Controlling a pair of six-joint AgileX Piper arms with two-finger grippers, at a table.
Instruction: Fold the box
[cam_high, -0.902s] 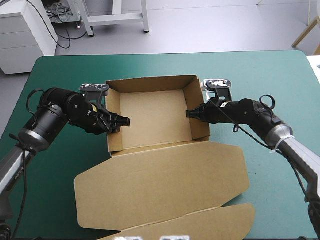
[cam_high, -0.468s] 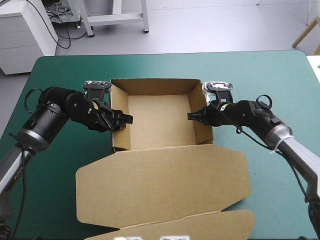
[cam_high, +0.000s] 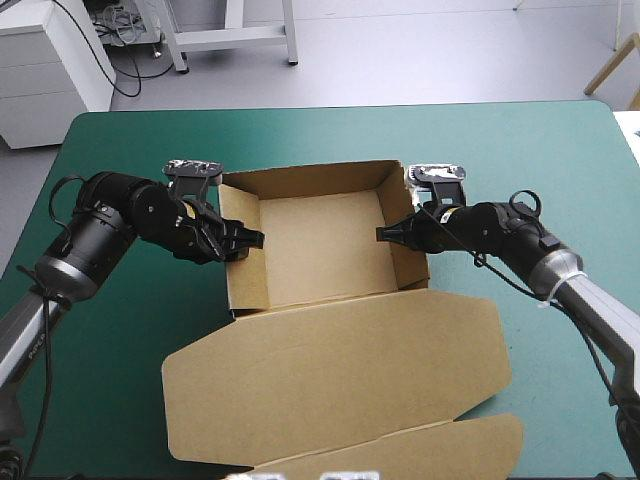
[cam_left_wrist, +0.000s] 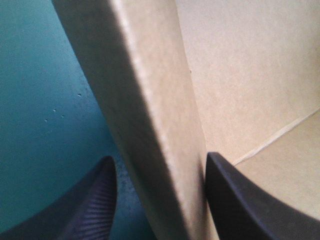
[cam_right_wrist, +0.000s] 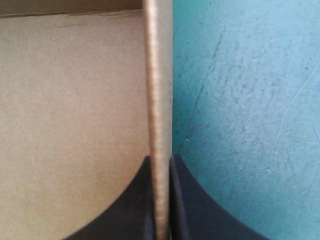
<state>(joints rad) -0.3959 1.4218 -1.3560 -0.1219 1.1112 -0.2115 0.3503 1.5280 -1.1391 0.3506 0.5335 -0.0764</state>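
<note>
**Mia:** Where is the box (cam_high: 320, 245)?

**Ben:** It sits near the middle of the desk (cam_high: 560, 150). It is an open brown tray with its walls up. Its lid (cam_high: 340, 370) lies flat on the near side, and the lid is wider than the tray.

**Mia:** What does the left gripper (cam_high: 248, 240) do?

**Ben:** It reaches over the top edge of the left wall (cam_high: 230, 265). In the left wrist view the black fingers stand apart with the wall between them. The inside finger (cam_left_wrist: 240, 200) touches the board. The outside finger (cam_left_wrist: 95, 200) is just beside it, and a thin strip of teal-green shows between them. So that gripper (cam_left_wrist: 160, 159) is not squeezing.

**Mia:** And the right gripper (cam_high: 385, 234)?

**Ben:** It pinches the right wall (cam_high: 412, 268). In the right wrist view its fingers (cam_right_wrist: 187, 200) press both sides of the thin top edge, with no gap. That gripper (cam_right_wrist: 161, 159) holds on tight.

**Mia:** Is there room to move?

**Ben:** Yes. A wide bare strip lies between the far wall (cam_high: 310, 177) and the far edge of the desk. There is bare teal-green cover to the left and right of the tray too. The near side is full of lid.
</note>
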